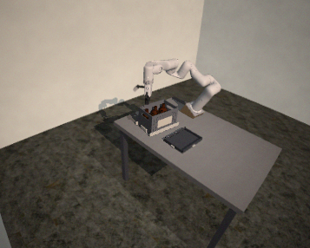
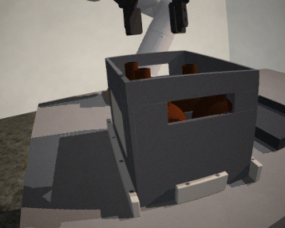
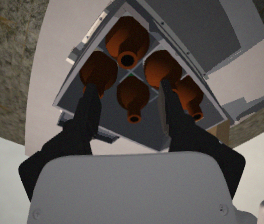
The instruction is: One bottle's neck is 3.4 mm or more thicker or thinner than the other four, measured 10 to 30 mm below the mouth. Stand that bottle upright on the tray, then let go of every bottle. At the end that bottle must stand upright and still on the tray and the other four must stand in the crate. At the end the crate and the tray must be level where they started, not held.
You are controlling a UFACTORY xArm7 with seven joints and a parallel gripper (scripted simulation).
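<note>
Bottle with the odd neck: cannot tell which of the five it is; all five brown glass bottles stand in the grey crate [image 1: 149, 124] [image 2: 194, 147] [image 3: 85, 59].

Wrist view, left to right, clock positions about the crate's middle:
- Left bottle [image 3: 98, 70], 10 o'clock; neck partly hidden by a finger.
- Far bottle [image 3: 127, 40], 12 o'clock, mouth visible.
- Near bottle [image 3: 133, 95], 6 o'clock, mouth visible, between the fingers in this view but not held.
- Right bottle [image 3: 162, 66], 2 o'clock; neck covered by the other finger.
- Outermost bottle [image 3: 192, 92], between 3 and 4 o'clock, mouth visible.

Top view: xArm Gripper [image 1: 147, 103] [image 2: 155, 33] [image 3: 128, 92] at 11 o'clock from the crate, pointing down. Fingers spread, nothing pinched; exterior view puts both tips above the crate rim. Cream locating blocks [image 1: 164, 128] [image 2: 202, 188] [image 3: 94, 30] border the crate base on the table [image 1: 233, 160] [image 2: 198, 215]. Dark square tray [image 1: 183, 140] [image 2: 275, 140] [image 3: 108, 136] lies flat at 4 o'clock, apart from the crate, no bottle on it. Arm base at 2 to 3 o'clock.
</note>
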